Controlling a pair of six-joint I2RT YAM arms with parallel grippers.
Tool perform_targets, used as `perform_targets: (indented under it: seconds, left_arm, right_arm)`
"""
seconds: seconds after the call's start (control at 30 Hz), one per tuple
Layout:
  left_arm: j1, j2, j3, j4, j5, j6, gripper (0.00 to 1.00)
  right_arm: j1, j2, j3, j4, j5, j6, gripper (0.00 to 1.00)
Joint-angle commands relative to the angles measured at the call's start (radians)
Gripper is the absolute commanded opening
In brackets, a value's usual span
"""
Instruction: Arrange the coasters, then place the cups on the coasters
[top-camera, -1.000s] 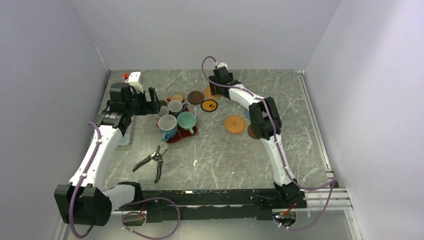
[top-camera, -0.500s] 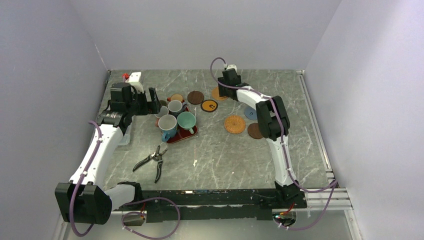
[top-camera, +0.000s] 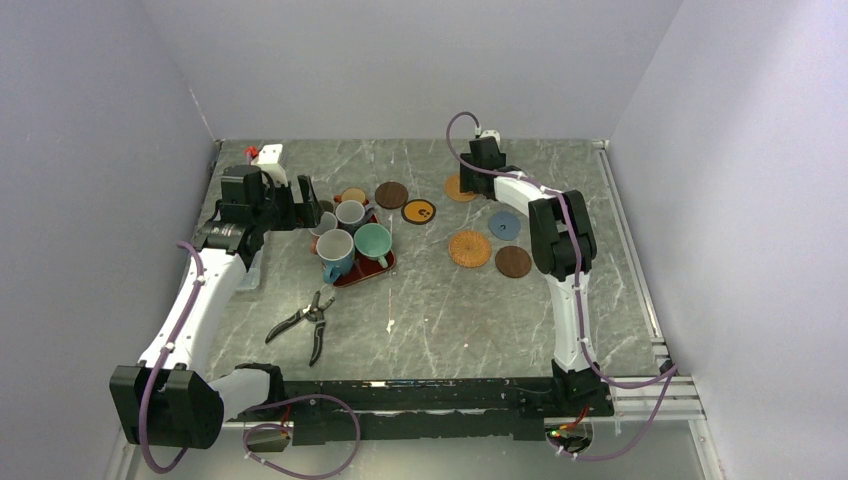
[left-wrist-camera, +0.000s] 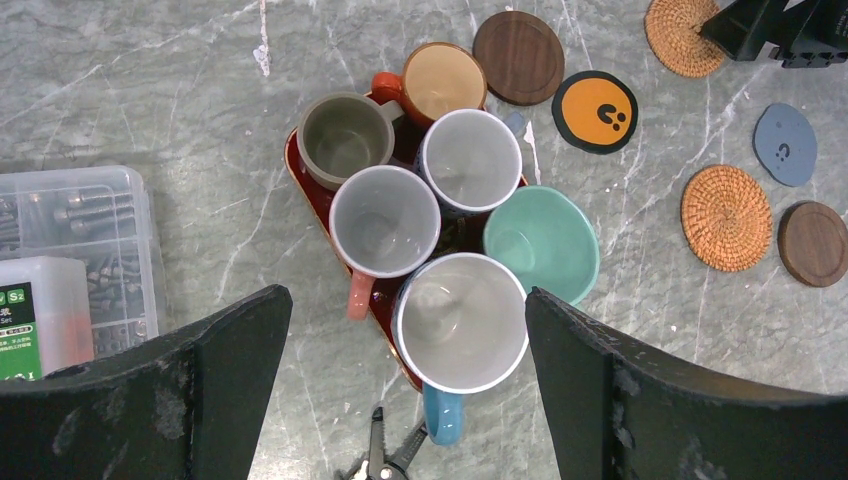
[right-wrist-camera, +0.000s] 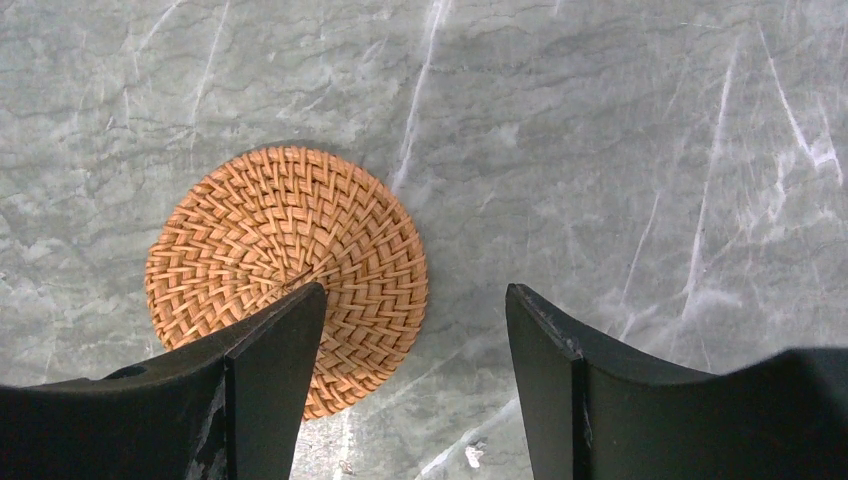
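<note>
The right gripper (right-wrist-camera: 415, 300) is down at the table, open-jawed, a finger pressed on a woven orange coaster (right-wrist-camera: 285, 270) it has slid to the right — the left gripper (left-wrist-camera: 408, 295), spread wide, hovers above the cups (left-wrist-camera: 384, 221) on the red tray (left-wrist-camera: 296, 168).

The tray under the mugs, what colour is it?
The rectangular tray is a glossy dark red; the left wrist view shows it best.

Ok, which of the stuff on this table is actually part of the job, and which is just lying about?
Job: six coasters, loose on the table; six cups, bunched on the tray.
Lying about: red tray under the cups; pliers; clear parts box.
</note>
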Motion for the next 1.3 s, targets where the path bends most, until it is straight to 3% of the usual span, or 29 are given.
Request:
perform_targets:
  seconds: [0.0,0.27,0.6,0.83,1.27]
  left_arm:
    - [-0.005,-0.006,0.019,0.020,-0.010,0.020,0.94]
    - [-0.005,-0.005,0.022,0.012,-0.034,0.029,0.94]
    - [-0.005,-0.002,0.029,-0.001,-0.094,0.044,0.94]
    - [-0.004,-0.026,0.023,0.000,-0.127,0.028,0.94]
    - [-0.004,-0.205,-0.041,0.062,-0.291,0.031,0.94]
  right_arm:
    - [-0.014,0.002,-0.008,-0.069,-0.001,-0.001,0.70]
    - [-0.014,-0.052,0.008,-0.040,-0.050,-0.004,0.70]
    - [-0.014,-0.225,0.066,-0.034,-0.160,-0.068,0.91]
    - [-0.013,-0.458,-0.173,0.000,-0.247,-0.054,0.95]
    - [0.012,-0.843,-0.668,-0.113,-0.227,0.005,0.93]
